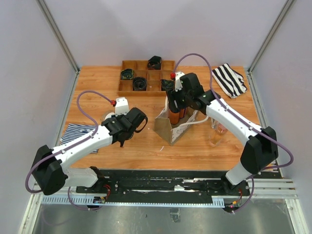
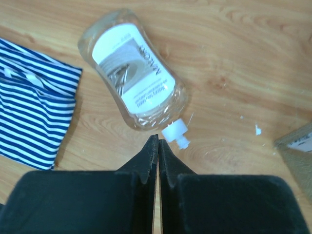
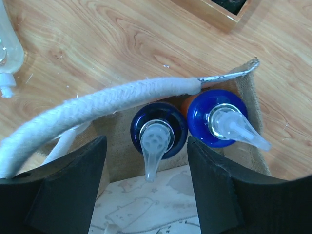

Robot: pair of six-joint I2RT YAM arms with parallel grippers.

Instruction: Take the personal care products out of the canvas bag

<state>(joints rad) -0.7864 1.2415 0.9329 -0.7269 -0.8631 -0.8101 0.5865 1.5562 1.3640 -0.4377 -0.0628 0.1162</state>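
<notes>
I am watching the left tool [image 2: 157,146] pressing its fingers together on nothing, hovering just beside the white cap of a clear bottle [image 2: 134,78]. That bottle is lying on its side on the bench [image 2: 234,58], next to a striped cloth [image 2: 29,102]. The right tool [image 3: 146,148] is hanging spread apart over the open canvas bag [image 3: 246,112]. Inside, a pump bottle [image 3: 158,129] and a second pump bottle [image 3: 217,117] are standing side by side, a white rope handle [image 3: 112,105] draping across the opening.

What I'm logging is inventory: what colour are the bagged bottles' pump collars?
Silver pump collars, best seen from the right wrist.
</notes>
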